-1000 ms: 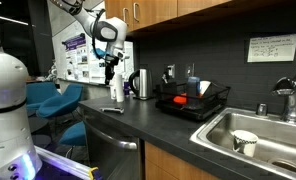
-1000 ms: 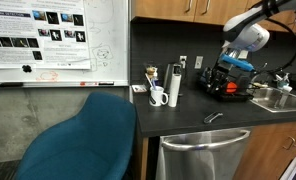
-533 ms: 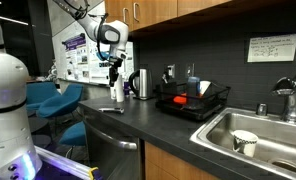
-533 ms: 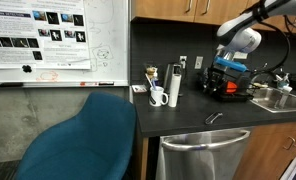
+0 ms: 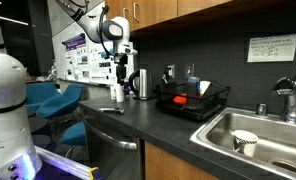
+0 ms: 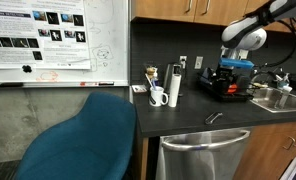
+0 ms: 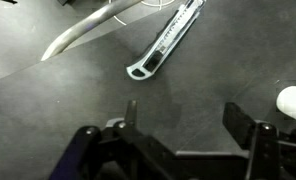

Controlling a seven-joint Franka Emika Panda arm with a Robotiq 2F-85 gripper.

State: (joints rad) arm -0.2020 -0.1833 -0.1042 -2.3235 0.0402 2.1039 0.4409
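My gripper [image 7: 185, 115] hangs open over the dark countertop [image 7: 48, 110], with nothing between its fingers [image 7: 240, 125]. Ahead of the jaws in the wrist view, a slim silver box cutter lies flat on the counter, apart from the fingers. Beside it lies a curved metal handle [image 7: 88, 30]. A white rounded object [image 7: 293, 102] shows at the right edge. In both exterior views the gripper [image 5: 121, 72] [image 6: 228, 72] is raised above the counter, with a small box cutter near the front edge.
A tall tumbler [image 6: 173, 85] and white mug [image 6: 158, 96] stand at the counter's end. A kettle [image 5: 140, 83], a black dish rack [image 5: 193, 100] and a steel sink [image 5: 273, 125] holding a cup [image 5: 245, 142] follow. A blue chair [image 6: 83, 140] stands beside the dishwasher [image 6: 203, 155].
The jaws have spread from nearly shut to open. The gripper has shifted sideways along the counter toward the kettle and dish rack.
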